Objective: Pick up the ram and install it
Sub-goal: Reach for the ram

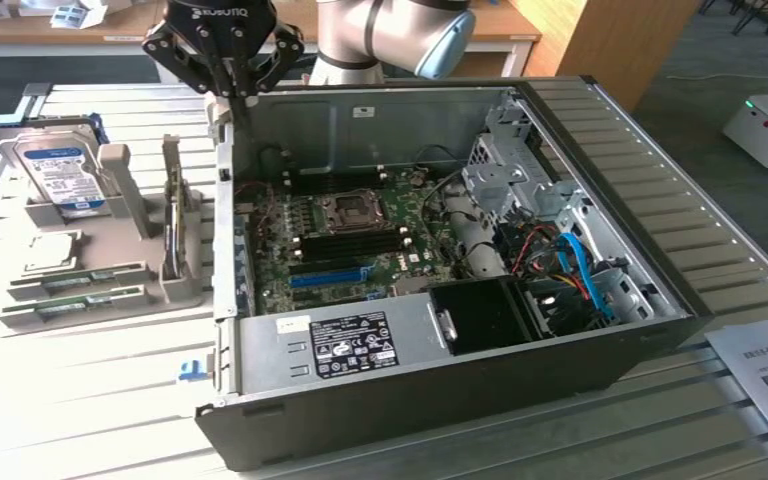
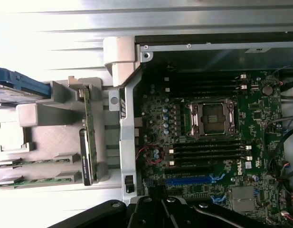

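Two ram sticks stand on their long edges, one (image 1: 91, 277) just beside the other (image 1: 84, 302), in the slots of a grey holder (image 1: 137, 165) on the slatted surface (image 1: 77, 400), at the exterior view's left of the open computer case (image 1: 651, 200). A hard drive (image 1: 64, 170) stands upright in the same holder, farther back. The end effector (image 1: 231, 95) hangs above the case's wall nearest the holder, fingers pointing down and closed with the tips pressed together, well apart from both sticks. Inside the case the motherboard (image 1: 357, 220) lies exposed, with a blue slot (image 1: 328, 275) near its front edge.
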`<state>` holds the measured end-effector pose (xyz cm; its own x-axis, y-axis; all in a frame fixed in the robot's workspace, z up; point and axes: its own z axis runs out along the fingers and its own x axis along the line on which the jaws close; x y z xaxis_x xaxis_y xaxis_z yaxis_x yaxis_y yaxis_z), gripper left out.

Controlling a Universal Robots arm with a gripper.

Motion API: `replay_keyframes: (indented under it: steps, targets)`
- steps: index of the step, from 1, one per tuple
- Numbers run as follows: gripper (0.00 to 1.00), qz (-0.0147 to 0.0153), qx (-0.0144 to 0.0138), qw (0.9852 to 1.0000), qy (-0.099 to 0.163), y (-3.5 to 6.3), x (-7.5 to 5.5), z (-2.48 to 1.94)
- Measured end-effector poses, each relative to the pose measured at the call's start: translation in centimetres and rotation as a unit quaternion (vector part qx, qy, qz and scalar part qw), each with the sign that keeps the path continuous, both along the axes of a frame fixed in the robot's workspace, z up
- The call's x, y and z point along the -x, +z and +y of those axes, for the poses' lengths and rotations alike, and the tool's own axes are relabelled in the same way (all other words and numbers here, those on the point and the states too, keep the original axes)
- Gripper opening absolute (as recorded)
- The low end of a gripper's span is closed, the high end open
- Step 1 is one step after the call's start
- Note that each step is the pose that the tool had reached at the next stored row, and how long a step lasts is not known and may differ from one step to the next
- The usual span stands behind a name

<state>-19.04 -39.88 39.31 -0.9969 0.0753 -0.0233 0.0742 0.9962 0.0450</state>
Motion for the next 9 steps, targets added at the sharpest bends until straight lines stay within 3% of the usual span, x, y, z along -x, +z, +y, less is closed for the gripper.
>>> replay_keyframes:
  steps: [9]
  targets:
    - [0.1, 0.0, 0.0, 1.0, 0.0, -0.01, 1.03, 0.0]
